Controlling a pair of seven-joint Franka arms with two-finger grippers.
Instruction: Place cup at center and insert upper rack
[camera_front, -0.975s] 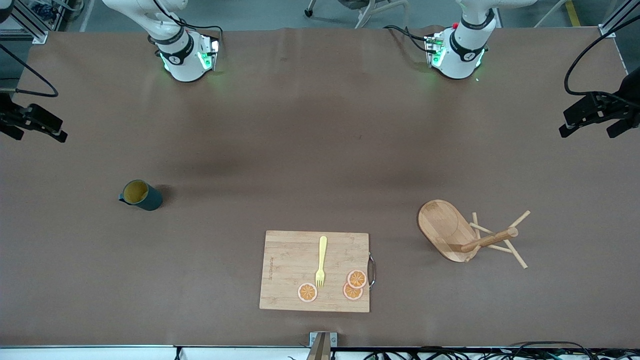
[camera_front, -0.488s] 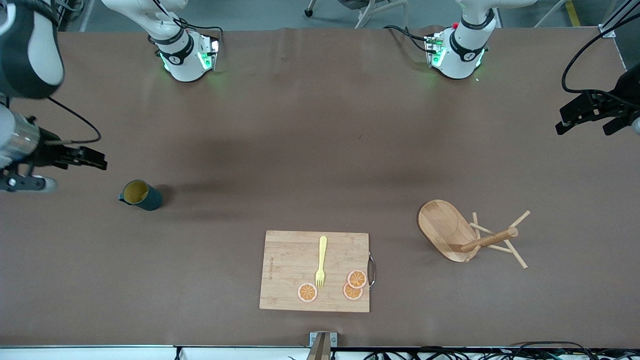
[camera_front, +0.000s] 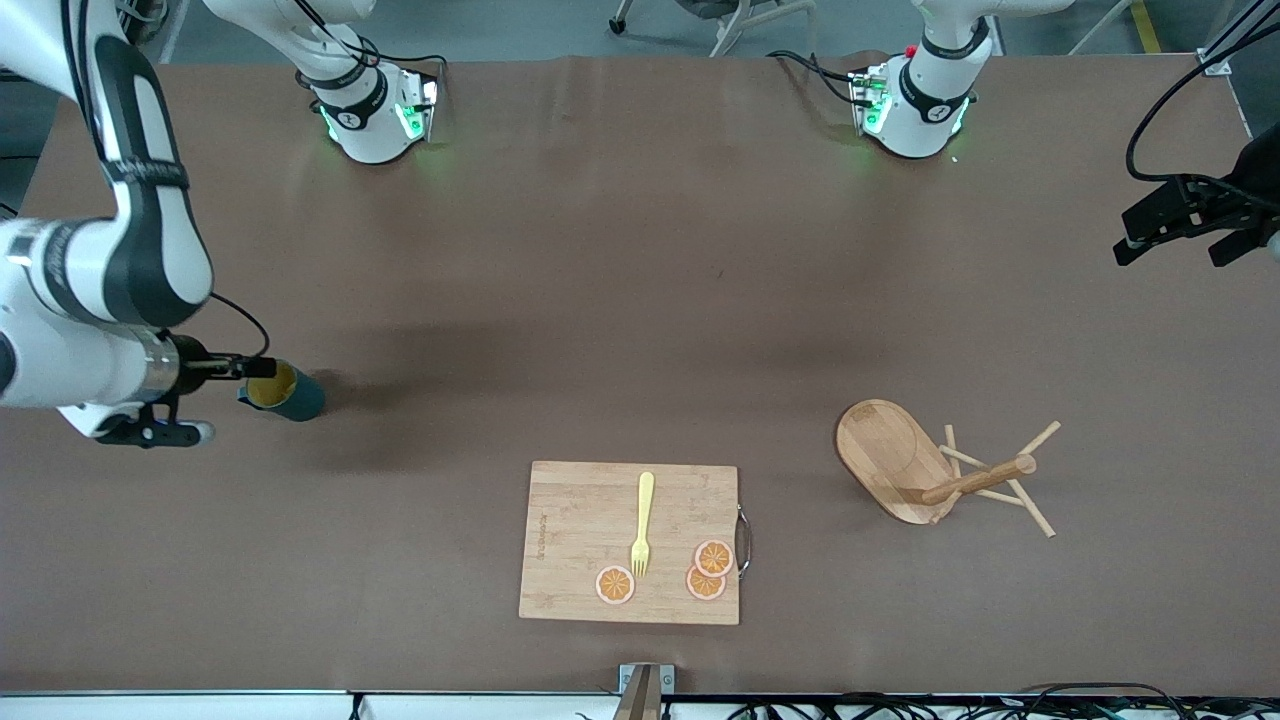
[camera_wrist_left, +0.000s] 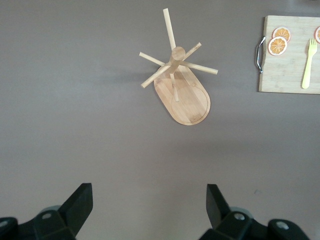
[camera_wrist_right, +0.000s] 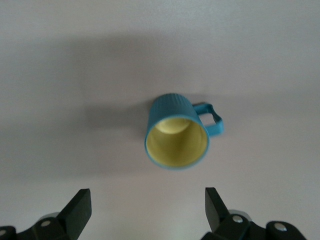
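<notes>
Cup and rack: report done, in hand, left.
Done: nothing. The cup stands at the right arm's end; the upper rack stands upright. In hand: the open right claw is over the cup. The left claw, open, waits. Left: both steps.

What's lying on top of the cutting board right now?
On the cutting board lie a yellow fork and three orange slices; two slices overlap, so part of one is hidden. Nothing else rests there.

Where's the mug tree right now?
The mug tree stands upright on the table toward the left arm's end, beside the cutting board, its handle end.
</notes>
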